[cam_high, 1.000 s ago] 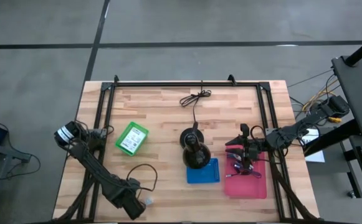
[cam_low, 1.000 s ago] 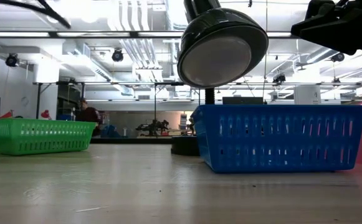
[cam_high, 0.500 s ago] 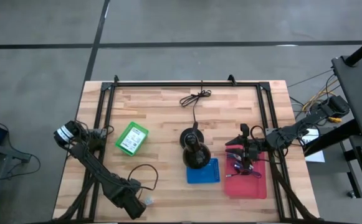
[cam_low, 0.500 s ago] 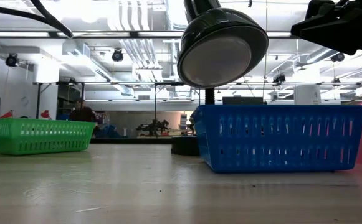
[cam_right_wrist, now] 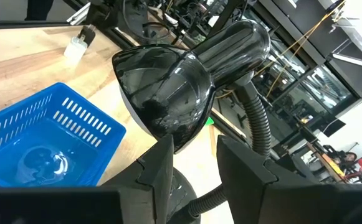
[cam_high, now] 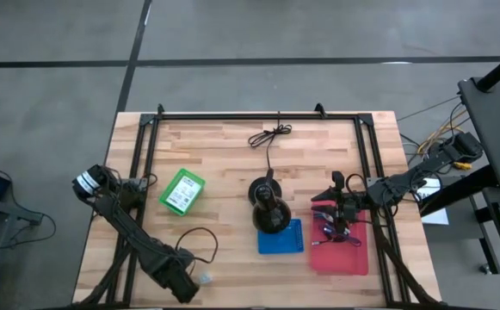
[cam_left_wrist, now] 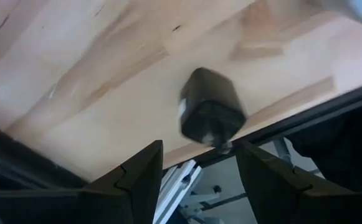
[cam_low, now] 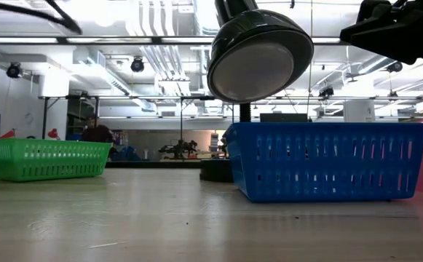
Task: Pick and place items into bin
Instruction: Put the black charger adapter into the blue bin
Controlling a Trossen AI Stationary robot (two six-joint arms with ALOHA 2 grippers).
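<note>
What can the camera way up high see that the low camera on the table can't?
Only up high: the small oddments in the red tray under the right gripper, the black cord, and the open left gripper near the table's front edge.
Only down low: the room behind, with ceiling pipes and a person far off.
Both: the green basket, the blue basket and the black lamp.

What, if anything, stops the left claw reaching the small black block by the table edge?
Probably nothing, so yes: the left claw is open, and the black block lies on the bare table ahead, facing its gap.
</note>
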